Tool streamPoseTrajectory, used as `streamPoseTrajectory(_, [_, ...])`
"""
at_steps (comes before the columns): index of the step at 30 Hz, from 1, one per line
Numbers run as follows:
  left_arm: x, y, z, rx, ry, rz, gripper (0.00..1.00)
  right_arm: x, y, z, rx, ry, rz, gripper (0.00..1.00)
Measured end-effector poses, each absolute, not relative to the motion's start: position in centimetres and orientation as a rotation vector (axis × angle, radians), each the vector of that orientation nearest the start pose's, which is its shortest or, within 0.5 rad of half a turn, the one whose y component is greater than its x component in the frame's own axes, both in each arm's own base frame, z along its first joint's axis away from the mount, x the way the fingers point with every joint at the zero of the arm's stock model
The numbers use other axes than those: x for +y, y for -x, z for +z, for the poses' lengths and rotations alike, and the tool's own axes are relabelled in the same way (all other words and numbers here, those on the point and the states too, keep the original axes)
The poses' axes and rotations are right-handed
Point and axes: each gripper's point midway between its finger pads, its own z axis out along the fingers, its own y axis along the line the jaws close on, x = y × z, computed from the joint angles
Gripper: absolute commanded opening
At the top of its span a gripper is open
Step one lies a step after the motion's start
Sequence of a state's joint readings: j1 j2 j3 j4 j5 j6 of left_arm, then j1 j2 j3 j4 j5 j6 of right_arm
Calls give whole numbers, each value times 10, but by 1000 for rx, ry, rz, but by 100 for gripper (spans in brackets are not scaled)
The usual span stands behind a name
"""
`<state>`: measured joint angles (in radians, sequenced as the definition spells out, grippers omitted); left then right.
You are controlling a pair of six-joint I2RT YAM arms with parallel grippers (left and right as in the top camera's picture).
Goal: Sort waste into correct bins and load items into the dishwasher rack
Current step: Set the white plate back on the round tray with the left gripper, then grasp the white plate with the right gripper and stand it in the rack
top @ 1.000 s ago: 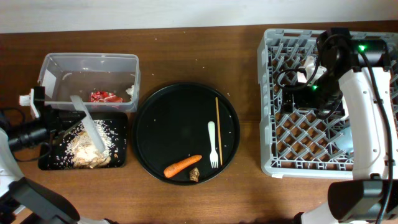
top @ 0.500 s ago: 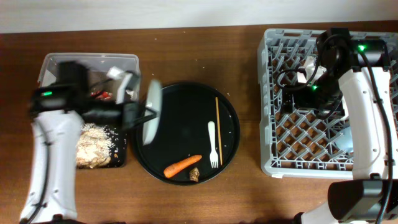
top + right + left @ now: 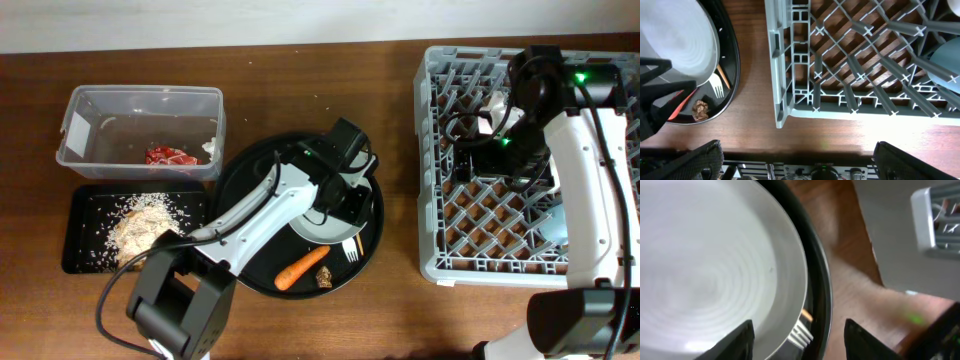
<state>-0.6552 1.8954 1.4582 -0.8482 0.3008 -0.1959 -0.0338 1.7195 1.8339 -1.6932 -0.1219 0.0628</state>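
Note:
The white plate lies flat on the large round black tray. My left gripper hovers open just over the plate's edge, holding nothing, with the white fork's tines and a chopstick end showing between its fingers. The carrot and brown lump lie at the tray's front. The clear tub holds the red wrapper and white paper. Rice fills the shallow black tray. My right gripper is open above the grey rack.
A light blue cup sits in the rack's right side. The right arm spans the rack. Bare wooden table lies between the round tray and the rack, and along the front edge.
My left arm swung the plate from over the rice tray across to the round tray, set it flat there and opened its jaws. The right arm stayed still.

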Motion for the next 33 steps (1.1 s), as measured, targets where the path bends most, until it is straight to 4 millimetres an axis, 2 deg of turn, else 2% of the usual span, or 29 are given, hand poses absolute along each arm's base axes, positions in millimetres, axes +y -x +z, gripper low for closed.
streamPoseTrajectory(2, [-267,-293,97,2953,-670,-532,57,11,-294,217,3142,-152,192,99])
streamPoseTrajectory(3, [-237,-301,128,2934,-563,-511,60,11,-294,217,3141,-152,192,99])
streamPoseTrajectory(4, [-207,-306,157,2908,-467,-468,68,14,-294,218,3142,-148,210,99])
streamPoseTrajectory(5, [-171,-301,183,2896,-362,-408,77,21,-295,218,3140,-118,225,99])
streamPoseTrajectory(6, [-128,-297,204,2881,-211,-339,79,37,-301,217,3114,-55,266,99])
streamPoseTrajectory(7, [-79,-296,225,2827,-15,-261,81,62,-305,212,3091,40,330,100])
streamPoseTrajectory(8, [-54,-294,234,2795,87,-225,82,83,-312,203,3058,99,373,96])
streamPoseTrajectory(9, [-35,-293,235,2791,170,-201,83,100,-310,188,3063,139,396,93])
streamPoseTrajectory(10, [-20,-293,234,2796,238,-177,85,134,-305,151,3075,212,426,88])
streamPoseTrajectory(11, [-16,-292,234,2796,258,-173,85,146,-294,135,3117,246,430,85])
streamPoseTrajectory(12, [-15,-292,234,2794,265,-171,85,162,-298,117,3066,265,454,83])
streamPoseTrajectory(14, [-13,-291,233,2799,273,-170,85,186,-296,85,3037,278,475,78])
streamPoseTrajectory(15, [-13,-291,233,2801,273,-170,85,192,-296,77,3027,266,483,77])
streamPoseTrajectory(17, [-13,-290,233,2803,274,-170,85,198,-300,57,3050,170,451,76])
streamPoseTrajectory(19, [-13,-290,233,2802,274,-170,85,195,-301,40,3089,87,400,75])
streamPoseTrajectory(20, [-13,-290,233,2803,274,-170,85,191,-300,31,3114,22,359,69])
streamPoseTrajectory(22, [-13,-290,233,2803,274,-170,85,191,-303,23,3119,-47,347,54])
streamPoseTrajectory(23, [-13,-290,233,2803,274,-170,86,191,-305,19,3120,-76,343,30])
streamPoseTrajectory(25, [-13,-289,233,2806,275,-170,86,193,-309,16,3109,-105,345,16])
streamPoseTrajectory(26, [-13,-289,233,2808,275,-169,86,193,-311,16,3101,-103,346,5])
streamPoseTrajectory(31, [-13,-288,232,2810,275,-169,86,198,-318,19,3073,-116,379,4])
streamPoseTrajectory(33, [-13,-288,232,2812,275,-169,86,195,-326,32,3064,-119,357,4])
